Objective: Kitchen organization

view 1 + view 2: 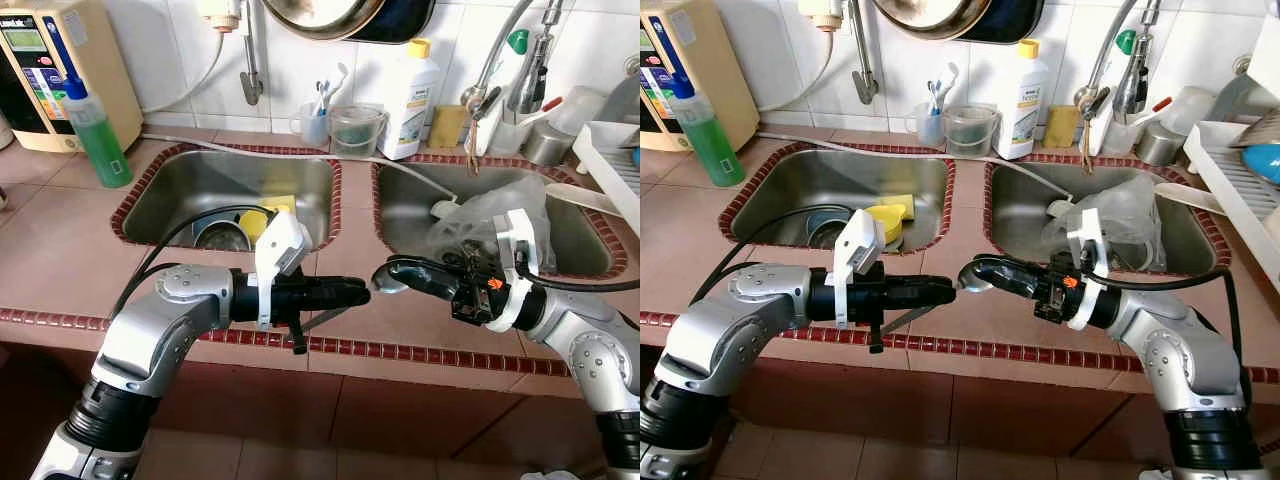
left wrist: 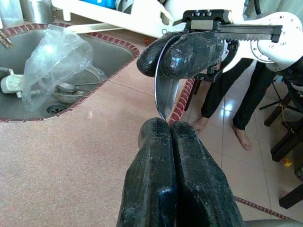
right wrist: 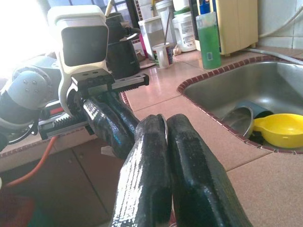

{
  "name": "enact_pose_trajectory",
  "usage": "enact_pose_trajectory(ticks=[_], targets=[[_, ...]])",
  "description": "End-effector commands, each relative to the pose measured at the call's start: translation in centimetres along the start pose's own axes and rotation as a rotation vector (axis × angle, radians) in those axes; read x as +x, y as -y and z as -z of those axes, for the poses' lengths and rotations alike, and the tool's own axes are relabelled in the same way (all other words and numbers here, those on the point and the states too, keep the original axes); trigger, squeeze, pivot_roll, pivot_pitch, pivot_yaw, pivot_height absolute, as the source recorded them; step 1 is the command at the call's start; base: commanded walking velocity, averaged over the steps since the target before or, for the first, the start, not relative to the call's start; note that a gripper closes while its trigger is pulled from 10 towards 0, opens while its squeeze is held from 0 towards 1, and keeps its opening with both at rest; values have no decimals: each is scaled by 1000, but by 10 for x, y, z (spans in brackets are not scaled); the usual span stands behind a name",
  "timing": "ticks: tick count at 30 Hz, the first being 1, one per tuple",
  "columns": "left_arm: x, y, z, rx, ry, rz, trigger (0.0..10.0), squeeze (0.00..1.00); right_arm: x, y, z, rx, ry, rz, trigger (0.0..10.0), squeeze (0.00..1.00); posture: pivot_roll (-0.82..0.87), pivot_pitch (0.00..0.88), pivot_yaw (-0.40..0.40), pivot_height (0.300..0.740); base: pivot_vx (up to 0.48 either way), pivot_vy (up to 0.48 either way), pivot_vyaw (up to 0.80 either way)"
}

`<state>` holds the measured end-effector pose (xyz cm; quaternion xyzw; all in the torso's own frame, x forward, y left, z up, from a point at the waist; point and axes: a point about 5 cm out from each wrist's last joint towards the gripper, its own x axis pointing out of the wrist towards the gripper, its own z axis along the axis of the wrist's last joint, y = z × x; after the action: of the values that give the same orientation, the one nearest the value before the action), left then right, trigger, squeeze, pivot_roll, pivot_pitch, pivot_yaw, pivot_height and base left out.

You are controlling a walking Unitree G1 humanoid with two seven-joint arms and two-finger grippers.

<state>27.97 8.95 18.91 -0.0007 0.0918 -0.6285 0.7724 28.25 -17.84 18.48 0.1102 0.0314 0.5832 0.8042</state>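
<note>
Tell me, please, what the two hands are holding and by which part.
A metal spoon is held between them: the right hand is shut on its bowl end, the left hand on its handle end.

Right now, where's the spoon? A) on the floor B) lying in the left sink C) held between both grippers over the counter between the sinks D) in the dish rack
C: the left gripper and right gripper meet fingertip to fingertip above the counter, and the left wrist view shows the metal spoon spanning from one pair of shut fingers to the other.
</note>
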Motion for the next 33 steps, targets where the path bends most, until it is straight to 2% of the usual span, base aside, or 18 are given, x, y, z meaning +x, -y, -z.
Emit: enact_pose_trajectory(ticks=[1, 3, 6, 7, 19, 26, 33], targets=[[3, 5, -4, 37, -8, 26, 10000, 0, -2, 3, -6, -10, -6, 11, 0, 0, 18, 11, -6, 740, 0, 0, 0], [4, 5, -3, 54, -19, 16, 10000, 0, -2, 3, -6, -8, -6, 8, 0, 0, 19, 11, -7, 740, 0, 0, 0], [4, 4, -1, 33, -22, 10, 10000, 0, -2, 3, -6, -7, -7, 5, 0, 0, 18, 11, -8, 740, 0, 0, 0], [4, 4, -2, 10, -9, 18, 10000, 1000, -3, 4, -7, -7, -8, 4, 0, 0, 18, 11, -8, 740, 0, 0, 0], [3, 7, -4, 10, 11, 46, 10000, 1000, -4, 4, -8, -9, -9, 3, 0, 0, 17, 4, -10, 740, 0, 0, 0], [8, 5, -4, 12, 21, 18, 10000, 1000, 0, 2, -7, -2, 4, -9, 0, 0, 18, 0, -15, 740, 0, 0, 0], [14, -1, 5, -4, -14, -85, 10000, 1000, 1, 0, -5, 4, 16, -16, 0, 0, 20, 0, -22, 740, 0, 0, 0]])
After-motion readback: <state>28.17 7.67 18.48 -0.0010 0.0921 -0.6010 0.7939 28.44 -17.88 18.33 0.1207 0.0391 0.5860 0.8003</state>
